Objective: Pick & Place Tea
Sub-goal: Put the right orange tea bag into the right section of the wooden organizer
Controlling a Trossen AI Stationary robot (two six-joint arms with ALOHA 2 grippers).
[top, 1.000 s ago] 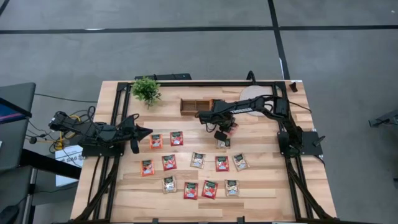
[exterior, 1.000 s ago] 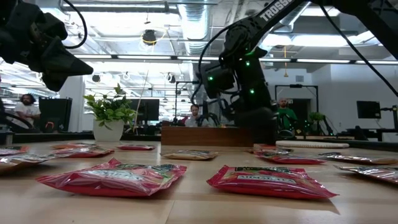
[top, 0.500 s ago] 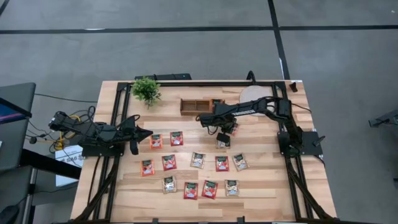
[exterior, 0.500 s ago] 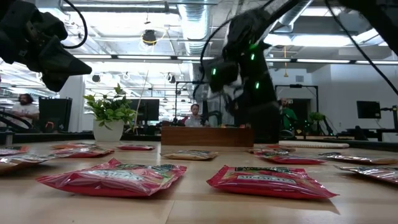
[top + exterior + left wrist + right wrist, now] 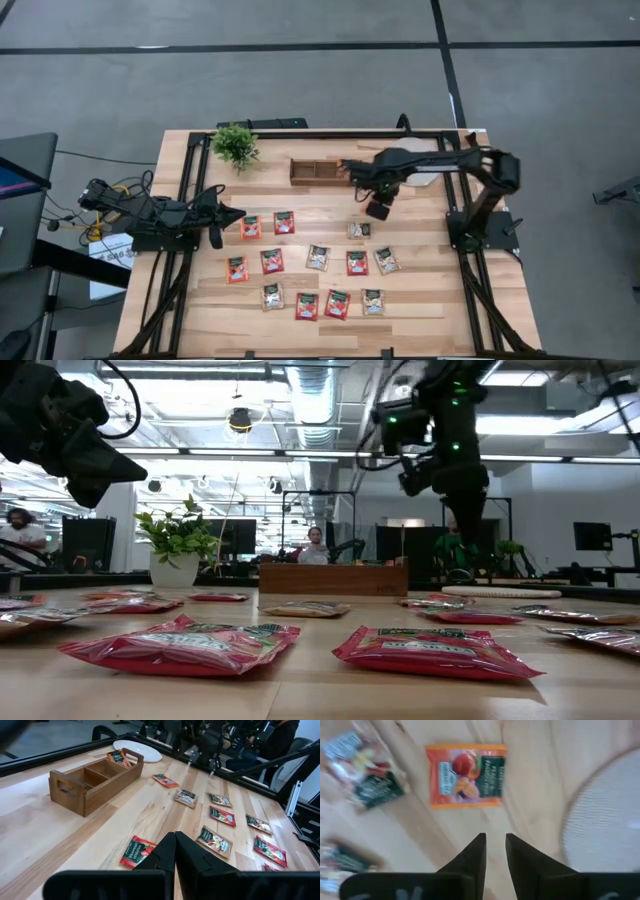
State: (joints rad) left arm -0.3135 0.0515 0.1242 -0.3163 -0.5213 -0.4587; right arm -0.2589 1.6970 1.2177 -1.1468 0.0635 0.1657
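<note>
The left end effector (image 5: 238, 212) rests at the worktop's (image 5: 420, 310) left edge, fingers pressed together, holding nothing. Tea sachets (image 5: 316, 257) lie in loose rows across the middle of the worktop; one sits in the end compartment of the wooden box (image 5: 318, 171). The right end effector (image 5: 378, 209) hangs near the box beside the pale disc (image 5: 410, 157), fingers (image 5: 472, 854) slightly parted and empty, above an orange sachet (image 5: 465, 775).

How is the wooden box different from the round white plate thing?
The wooden box is brown and rectangular; the round disc is pale and circular. The box has walls and compartments; the disc lies flat. The box holds a tea sachet; the disc's visible part looks bare. Both sit side by side on the table.
</note>
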